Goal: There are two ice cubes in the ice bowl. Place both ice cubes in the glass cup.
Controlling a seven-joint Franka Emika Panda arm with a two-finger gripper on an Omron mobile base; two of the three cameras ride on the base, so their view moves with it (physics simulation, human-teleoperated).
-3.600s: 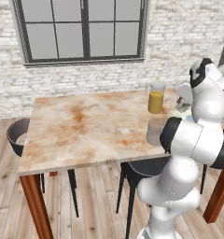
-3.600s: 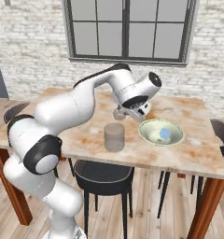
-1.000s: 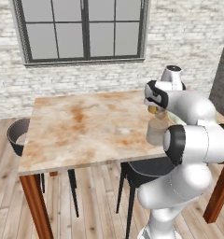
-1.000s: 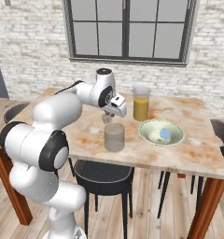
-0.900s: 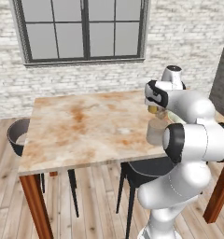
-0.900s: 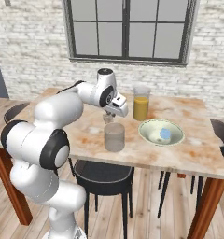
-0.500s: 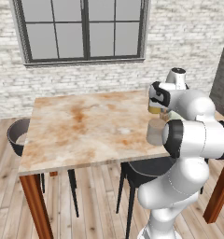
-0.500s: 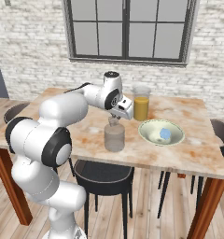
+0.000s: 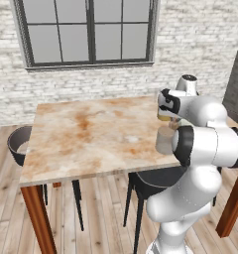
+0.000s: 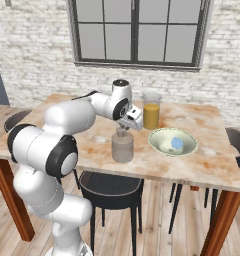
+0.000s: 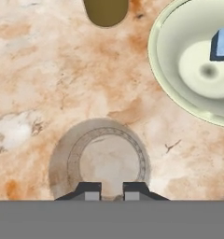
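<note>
The glass cup (image 10: pixel 122 147) stands near the table's front edge, and my gripper (image 10: pixel 123 131) hangs just above its mouth. In the hand view I look straight down into the glass cup (image 11: pixel 104 161); only the table shows through its bottom. My gripper (image 11: pixel 111 191) has its jaws drawn close, with a narrow gap that fits a tiny ice cube, though the cube is hard to make out. The ice bowl (image 10: pixel 160 146) sits to the cup's right with one pale blue ice cube (image 10: pixel 177 143) in it. The same ice cube (image 11: pixel 222 44) lies in the ice bowl (image 11: pixel 156 70).
A taller glass (image 10: pixel 151 111), orange in its lower half, stands behind the cup and bowl, close to my hand. Dark chairs (image 10: pixel 110 185) are tucked under the table's front and at its ends. The table's left half (image 9: pixel 86 134) is bare marble.
My hand has drifted a little to the right and down, from beside the cup's rim to directly over its mouth. The bowl, the cup and the tall glass have stayed put.
</note>
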